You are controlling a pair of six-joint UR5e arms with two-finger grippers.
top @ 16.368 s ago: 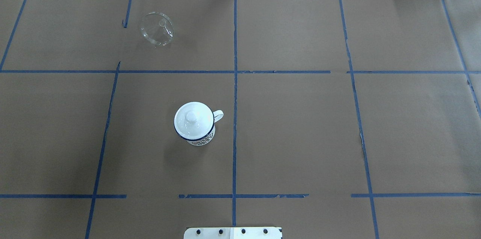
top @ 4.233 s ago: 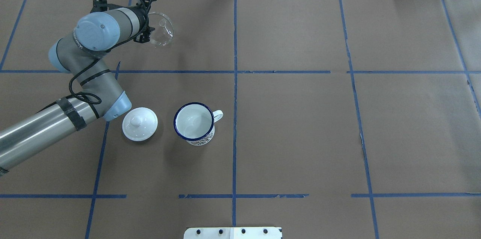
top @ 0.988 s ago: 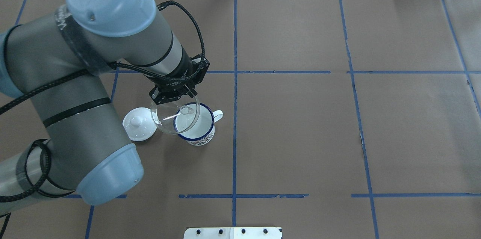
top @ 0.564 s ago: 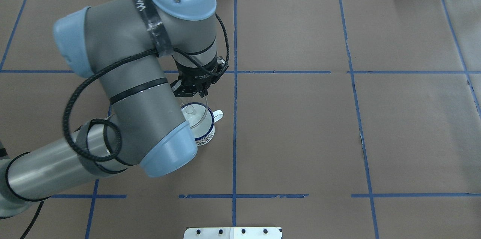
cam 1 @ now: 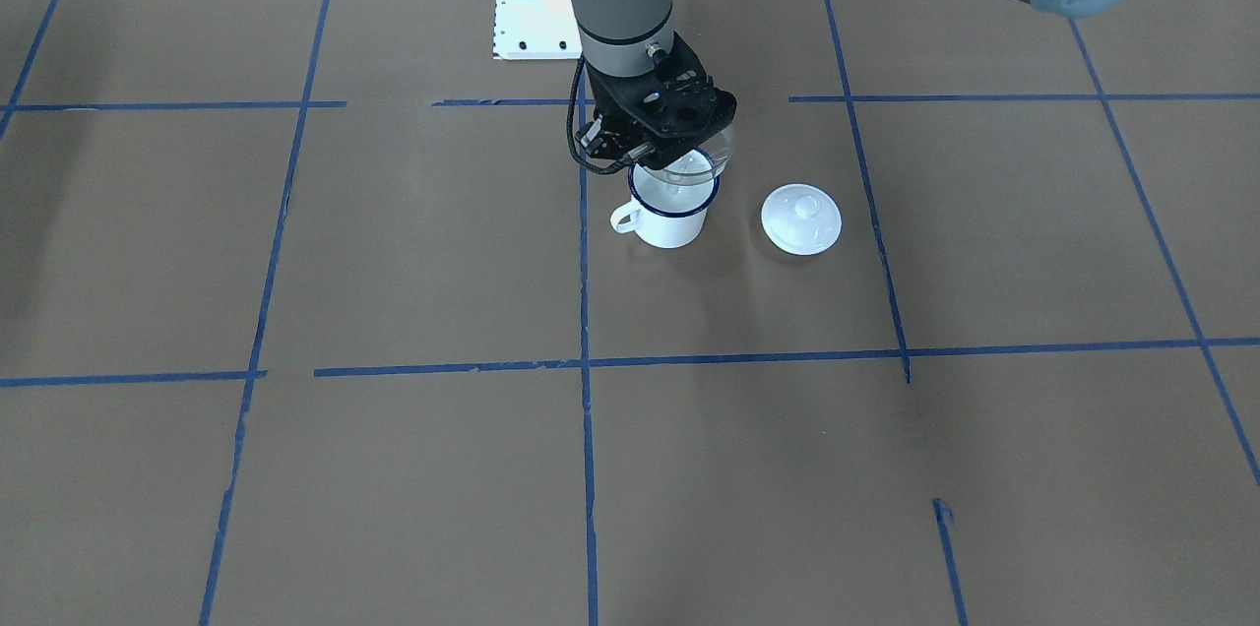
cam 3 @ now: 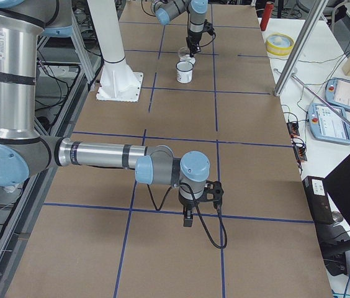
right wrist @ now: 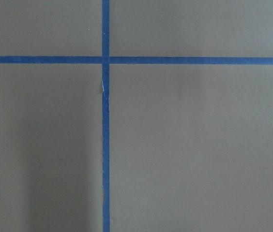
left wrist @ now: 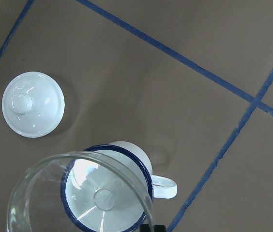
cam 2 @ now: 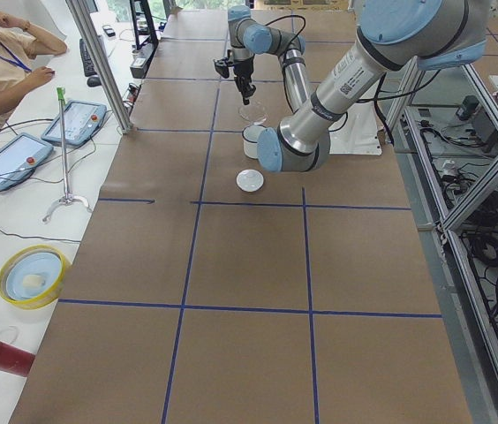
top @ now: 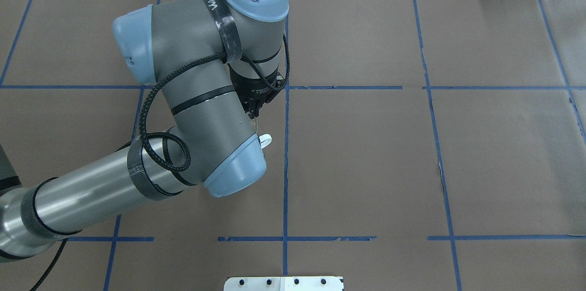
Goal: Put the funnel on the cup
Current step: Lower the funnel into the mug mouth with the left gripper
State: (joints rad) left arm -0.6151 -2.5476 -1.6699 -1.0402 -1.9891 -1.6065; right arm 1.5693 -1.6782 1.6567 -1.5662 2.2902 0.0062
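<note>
Since the overhead picture just before, the left arm has swung further over the cup, and the funnel has come from beside the cup's mouth to above it.

Front-facing view: the left gripper (cam 1: 650,146) pinches the rim of the funnel (cam 1: 695,163), holding it directly over the cup (cam 1: 671,218) with the spout pointing down into the mouth. An edge grip keeps the fingers clear of the cup's rim. The lid (cam 1: 801,219) lies near the cup on the side away from its handle, out of the way.

Overhead view: the arm covers the cup; only its handle shows.

Left wrist view: the spout sits inside the cup's blue ring, while the funnel's wide rim overhangs toward the lid. I judge it not quite centred. Whether it already rests on the cup cannot be told.

Right-side view: the right gripper (cam 3: 187,218) hangs well above the table (cam 3: 255,186), well apart from the cup. Its fingers are spread.

Right wrist view: only taped paper.
</note>
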